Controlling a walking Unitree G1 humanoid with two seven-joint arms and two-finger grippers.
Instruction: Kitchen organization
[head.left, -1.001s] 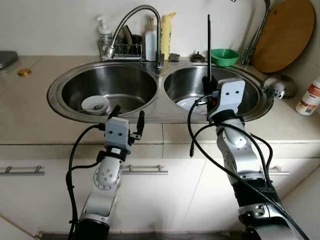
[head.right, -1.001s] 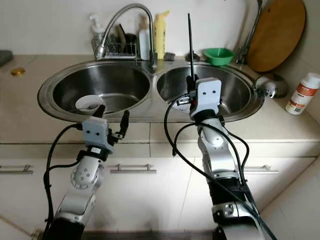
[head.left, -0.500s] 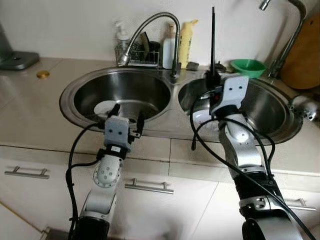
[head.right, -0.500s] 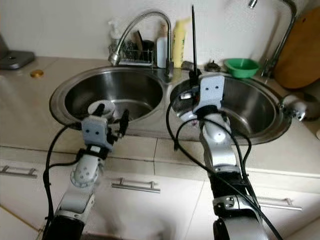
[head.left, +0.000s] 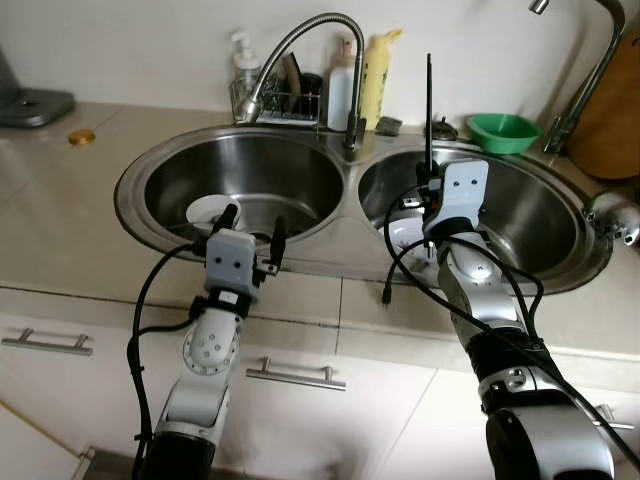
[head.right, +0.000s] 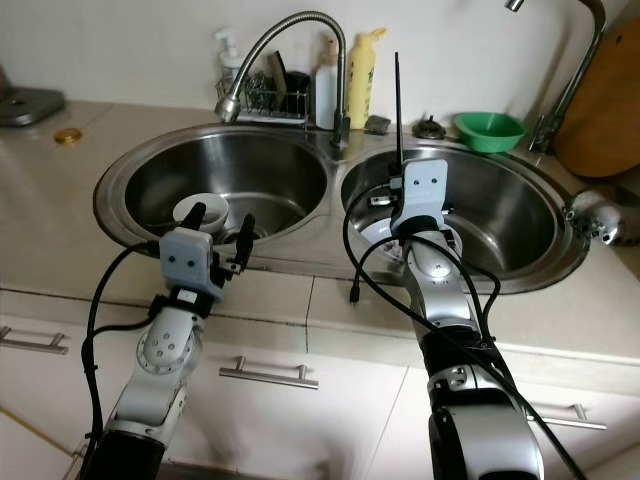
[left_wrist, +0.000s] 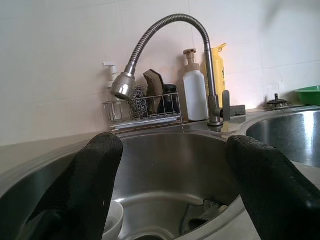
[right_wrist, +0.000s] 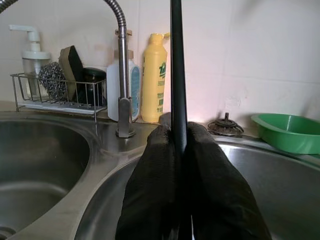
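**A:** Left eye view first. Starting at the robot's left, what have we got?

**B:** The left gripper (head.left: 250, 225) sits at the front rim of the left basin (head.left: 160, 170), fingers spread wide with nothing between them. In that basin lies a small white bowl (head.left: 207, 211) near the drain, with something pale in it I can't make out.

**A:** And behind the basin?

**B:** A wire rack (head.left: 268, 104) against the wall holding a steel scourer, a sponge and a dark jar, with a pump dispenser beside it. Then the curved tap (head.left: 305, 45), a white bottle (left_wrist: 194, 94) and a yellow bottle (head.left: 376, 64).

**A:** Moving right?

**B:** The right gripper (right_wrist: 179, 145) is pressed closed on a thin black rod (head.left: 429, 110), held upright over the near edge of the right basin (head.left: 560, 215). Which utensil it is, I can't tell. A white plate (head.left: 405, 234) lies in that basin, partly behind the arm. A green bowl (head.left: 503, 131) stands on the ledge behind, looking empty from here.

**A:** So how far along is the tidying?

**B:** Early to middle, I'd judge. One item is in hand but not put anywhere; the white bowl and plate sit unhandled in the basins.
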